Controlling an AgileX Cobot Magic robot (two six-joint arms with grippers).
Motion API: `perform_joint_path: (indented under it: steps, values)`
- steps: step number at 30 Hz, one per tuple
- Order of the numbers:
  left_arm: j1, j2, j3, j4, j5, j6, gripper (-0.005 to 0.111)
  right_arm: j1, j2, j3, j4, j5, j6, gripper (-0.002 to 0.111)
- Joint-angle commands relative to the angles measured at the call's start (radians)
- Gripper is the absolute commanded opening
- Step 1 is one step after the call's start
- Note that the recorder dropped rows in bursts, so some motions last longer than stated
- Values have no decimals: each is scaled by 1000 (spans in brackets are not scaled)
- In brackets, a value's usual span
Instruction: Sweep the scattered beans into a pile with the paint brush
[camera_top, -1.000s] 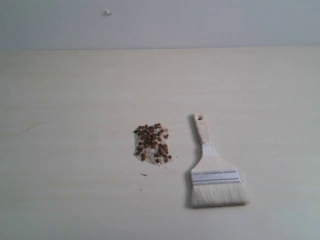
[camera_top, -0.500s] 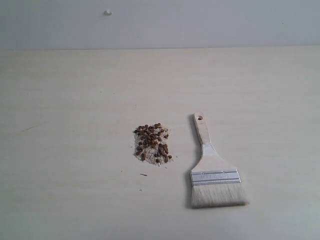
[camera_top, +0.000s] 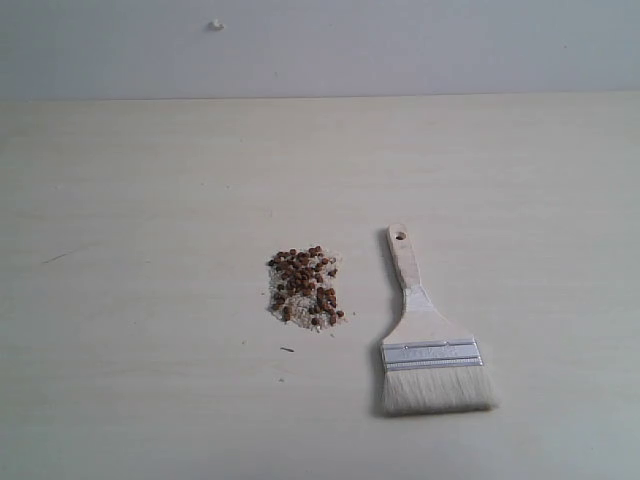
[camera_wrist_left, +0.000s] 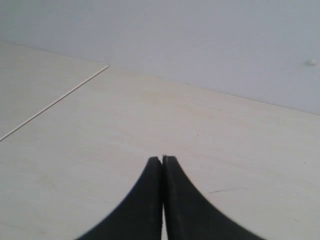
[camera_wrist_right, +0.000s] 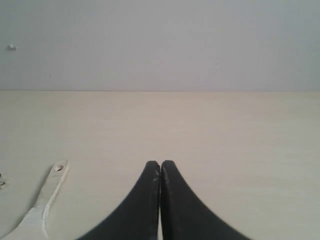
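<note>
The beans (camera_top: 305, 287) lie in one tight reddish-brown heap on pale crumbs near the middle of the table in the exterior view. Just right of them the paint brush (camera_top: 428, 345) lies flat, its holed wooden handle pointing away and its cream bristles toward the near edge. No gripper shows in the exterior view. My left gripper (camera_wrist_left: 162, 159) is shut and empty over bare table. Shut and empty too, my right gripper (camera_wrist_right: 160, 163) hovers with the paint brush handle (camera_wrist_right: 49, 192) off to one side of it.
The pale wooden table (camera_top: 150, 200) runs back to a grey wall (camera_top: 400, 45) with a small white knob (camera_top: 215, 25). A thin seam (camera_wrist_left: 55, 102) crosses the table in the left wrist view. A tiny dark speck (camera_top: 287, 349) lies near the heap.
</note>
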Motion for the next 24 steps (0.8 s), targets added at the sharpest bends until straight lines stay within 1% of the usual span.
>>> perform_joint_path:
  steps: [1, 6, 8, 9, 13, 15, 16, 20, 22, 24]
  values:
    - [-39, -6, 3, 1, -2, 1, 0, -1, -5, 5, -2, -4, 1, 0]
    - [-38, -6, 3, 14, -2, 1, 0, -1, -5, 5, -2, -4, -1, 0]
    - [-38, -6, 3, 95, -2, 1, 0, -1, -5, 5, -2, -4, -1, 0]
    - [-38, -6, 3, 195, -2, 1, 0, -1, -5, 5, -2, -4, 1, 0]
    - [-38, -6, 3, 675, 34, -3, 0, -1, -5, 5, -2, -4, 1, 0]
    - [-38, -6, 3, 881, 62, -3, 0, -1, -5, 5, -2, -4, 1, 0]
    - [-38, -6, 3, 960, 80, -3, 0, -1, -5, 5, -2, -4, 1, 0]
    - [-38, -6, 3, 1096, 247, -3, 0, -1, -5, 5, -2, -4, 1, 0]
    - [-38, -6, 3, 1191, 323, -3, 0, -1, -5, 5, -2, -4, 1, 0]
    - [-38, -6, 3, 1320, 389, 8, 0, -1, -5, 5, -2, -4, 1, 0]
